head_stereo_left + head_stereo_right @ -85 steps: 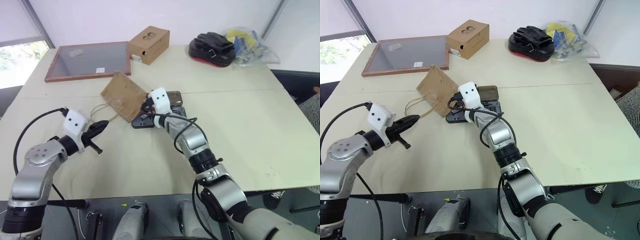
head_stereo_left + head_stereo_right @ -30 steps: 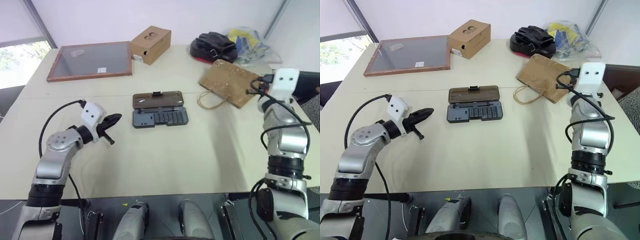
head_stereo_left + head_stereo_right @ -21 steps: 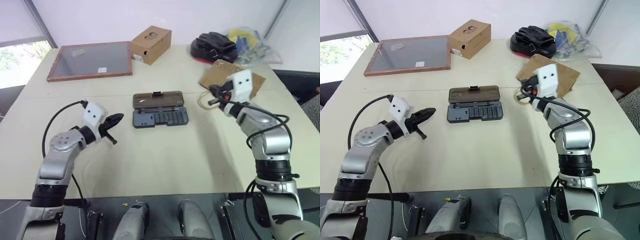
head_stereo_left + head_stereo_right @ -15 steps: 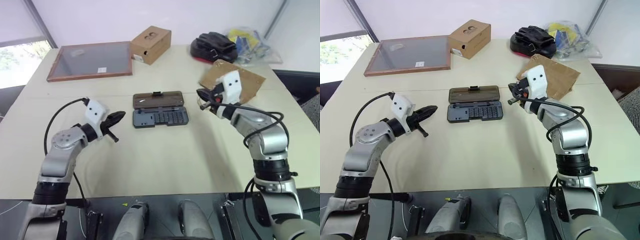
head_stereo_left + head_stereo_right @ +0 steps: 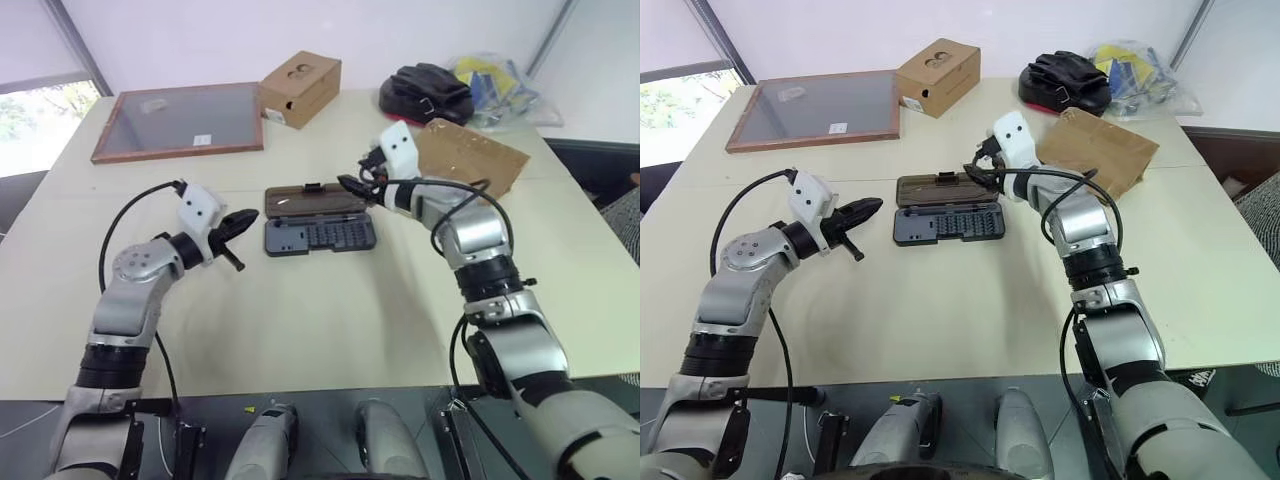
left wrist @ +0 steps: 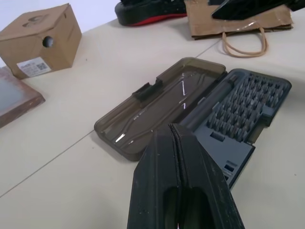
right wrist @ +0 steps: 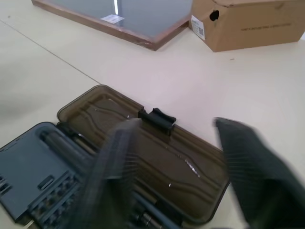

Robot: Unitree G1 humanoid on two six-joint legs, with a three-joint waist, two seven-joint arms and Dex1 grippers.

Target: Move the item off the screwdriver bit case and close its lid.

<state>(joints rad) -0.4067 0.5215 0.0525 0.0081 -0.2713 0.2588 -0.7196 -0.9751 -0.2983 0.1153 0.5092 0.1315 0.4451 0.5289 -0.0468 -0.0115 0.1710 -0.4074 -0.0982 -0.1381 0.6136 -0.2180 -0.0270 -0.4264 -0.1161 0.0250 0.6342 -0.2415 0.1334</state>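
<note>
My right gripper [image 5: 977, 172] hangs with its two black fingers spread wide and nothing between them, just off the far right corner of the smoky translucent brown plastic lid [image 5: 946, 187], which lies flat open on the table behind the grey tray of the dark rectangular screwdriver bit case [image 5: 948, 223]. My left gripper [image 5: 865, 209] has its fingers pressed together, empty, pointing at the case from just beside its left end. The creased brown kraft paper bag with thin string handles [image 5: 1098, 148] rests on the cream tabletop [image 5: 970, 300] well to the right of the case, so I judge the clearing step done and the closing step in hand. Next I would need a fingertip under the lid's far edge near the small black latch tab [image 7: 157, 118], then swing it over the bits and press.
</note>
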